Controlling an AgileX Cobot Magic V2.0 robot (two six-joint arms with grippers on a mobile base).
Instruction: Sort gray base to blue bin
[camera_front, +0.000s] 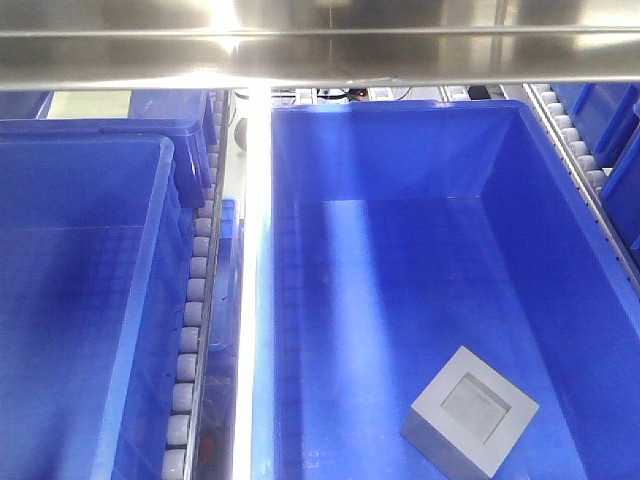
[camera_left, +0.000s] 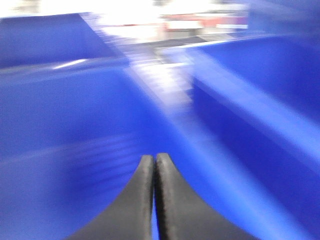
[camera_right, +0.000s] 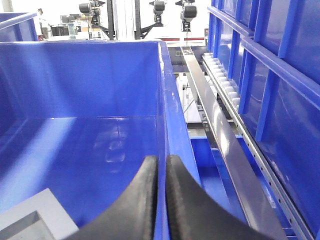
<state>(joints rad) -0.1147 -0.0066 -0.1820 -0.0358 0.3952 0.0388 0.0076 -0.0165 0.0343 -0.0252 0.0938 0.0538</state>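
Note:
The gray base lies on the floor of the large blue bin at its near right, recessed face up. It also shows at the bottom left of the right wrist view. My right gripper is shut and empty, above the bin's right rim, to the right of the base. My left gripper is shut and empty over blurred blue bin walls. Neither gripper shows in the front view.
A second blue bin stands at the left. A roller track and a bright metal rail run between the bins. A steel shelf edge spans the top. More blue bins and rollers line the right.

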